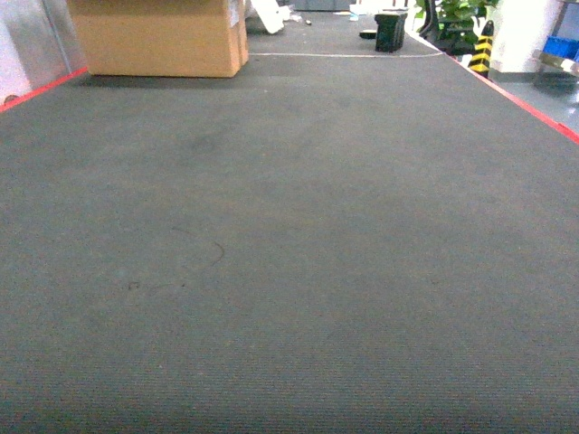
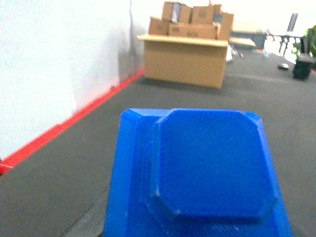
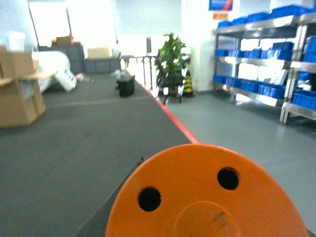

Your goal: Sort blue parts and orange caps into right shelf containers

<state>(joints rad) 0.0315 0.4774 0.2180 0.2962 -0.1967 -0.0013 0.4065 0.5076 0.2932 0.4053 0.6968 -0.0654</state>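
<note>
I logged a blue part [image 2: 207, 168] filling the left wrist view and an orange cap [image 3: 207, 197] the right, neither hand's grip discernible, shelf containers [image 3: 266, 89] far beyond the cap, nothing sorted yet.

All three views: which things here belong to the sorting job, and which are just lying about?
Job:
- blue part
- orange cap

Lying about:
- blue shelf containers
- cardboard box
- potted plant
- black bin
</note>
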